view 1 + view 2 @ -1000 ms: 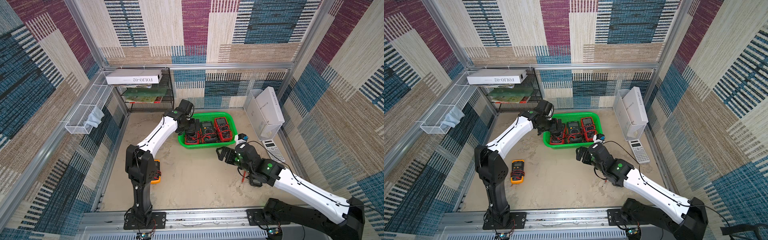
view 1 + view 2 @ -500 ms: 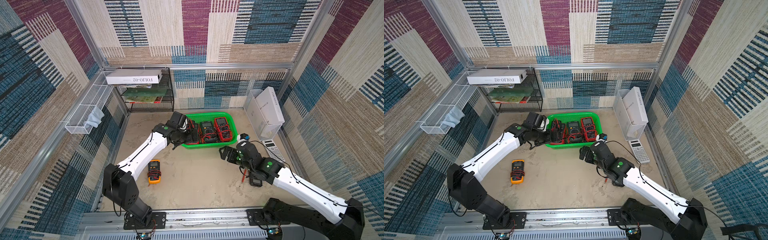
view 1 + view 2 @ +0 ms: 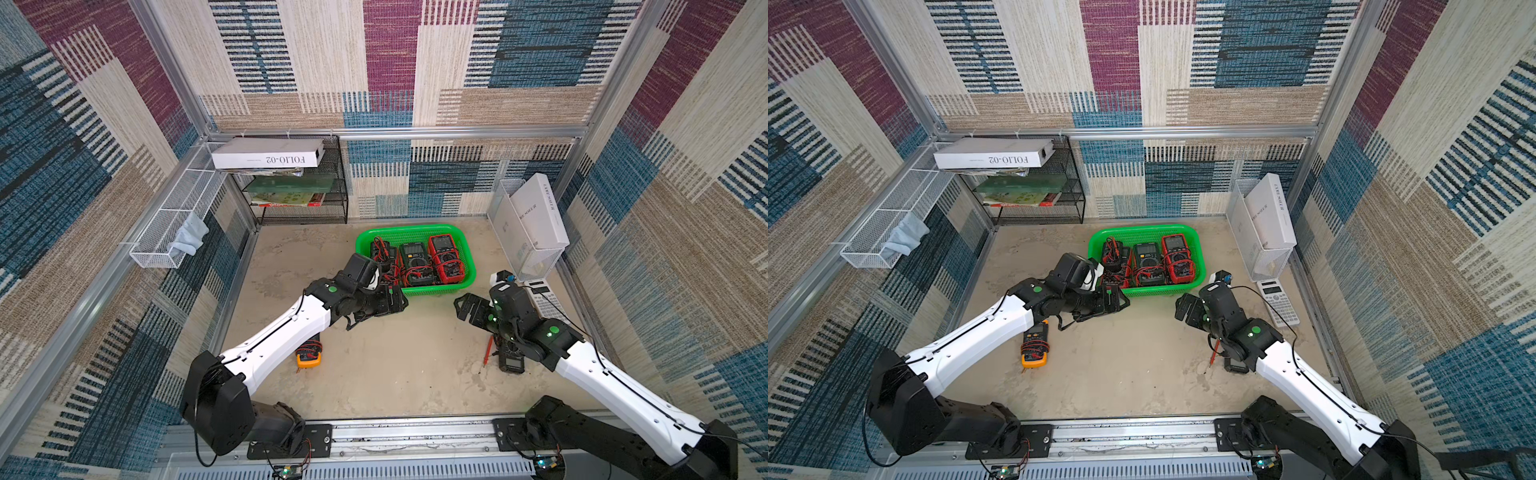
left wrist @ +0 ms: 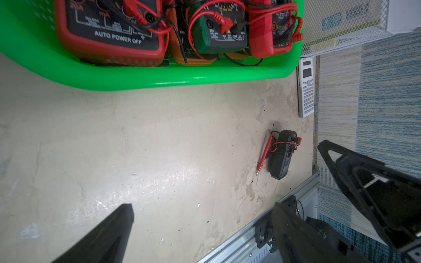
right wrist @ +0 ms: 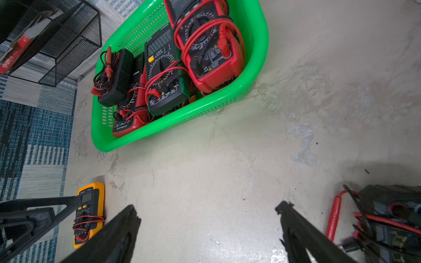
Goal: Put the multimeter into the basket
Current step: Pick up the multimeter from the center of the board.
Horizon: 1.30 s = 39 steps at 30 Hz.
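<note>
The basket (image 3: 436,289) is bright green, its sides pierced with rows of small slots. The red-cased multimeter (image 3: 445,257) and the green-cased multimeter (image 3: 415,262) in it have black faces and are wound with red and black leads. The desk (image 3: 395,374) is mottled beige with grey blotches. The orange-yellow multimeter (image 3: 1034,345) has a dark face and the black multimeter (image 4: 281,154) carries a red probe. The calculator (image 4: 306,91) is white with grey keys. The left arm (image 3: 282,332) and right arm (image 3: 615,382) are white with black joints, each with a green dot. The walls (image 3: 390,50) show a woven patchwork of blue, maroon, cream and tan, much of it striped.
</note>
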### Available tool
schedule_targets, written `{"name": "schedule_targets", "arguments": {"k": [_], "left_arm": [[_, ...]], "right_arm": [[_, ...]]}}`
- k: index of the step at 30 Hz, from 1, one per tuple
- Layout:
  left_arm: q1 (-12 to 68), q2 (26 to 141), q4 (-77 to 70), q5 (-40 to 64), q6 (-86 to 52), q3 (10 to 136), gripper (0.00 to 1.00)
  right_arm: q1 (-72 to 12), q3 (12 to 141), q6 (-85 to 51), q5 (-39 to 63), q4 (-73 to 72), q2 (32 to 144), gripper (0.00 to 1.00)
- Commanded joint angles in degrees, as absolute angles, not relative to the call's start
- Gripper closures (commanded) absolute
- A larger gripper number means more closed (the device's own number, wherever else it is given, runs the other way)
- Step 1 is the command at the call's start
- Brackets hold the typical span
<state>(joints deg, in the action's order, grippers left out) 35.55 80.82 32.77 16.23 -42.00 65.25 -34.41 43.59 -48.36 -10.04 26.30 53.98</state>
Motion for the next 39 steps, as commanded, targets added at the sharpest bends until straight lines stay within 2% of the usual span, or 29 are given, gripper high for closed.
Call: {"name": "schedule_targets", "arguments": {"k": [1, 10, 19, 24, 39], "left_arm": [[37.7, 80.9, 29.7, 16.1, -44.2, 64.3, 0.00], [43.1, 82.5, 27.6, 16.1, -46.5, 63.0, 0.00], [46.3, 84.4, 27.2, 16.3, -46.7, 64.4, 0.00], [46.8, 84.5, 27.0, 16.9, -46.7, 64.5, 0.00], [47.2, 84.9, 26.7, 17.4, -46.5, 64.9, 0.00]], "right_arm": [[-33.0, 43.4, -47.0, -10.1, 29.9, 53.1, 0.00], [-23.8, 41.3, -46.7, -8.2, 34.8, 49.5, 0.00], [-7.8, 40.0, -43.0, -3.2, 37.9, 47.2, 0.00], [-1.7, 36.7, -41.6, 1.3, 36.5, 45.6, 0.00], [0.0, 27.2, -43.0, 2.9, 33.6, 42.8, 0.00]]}}
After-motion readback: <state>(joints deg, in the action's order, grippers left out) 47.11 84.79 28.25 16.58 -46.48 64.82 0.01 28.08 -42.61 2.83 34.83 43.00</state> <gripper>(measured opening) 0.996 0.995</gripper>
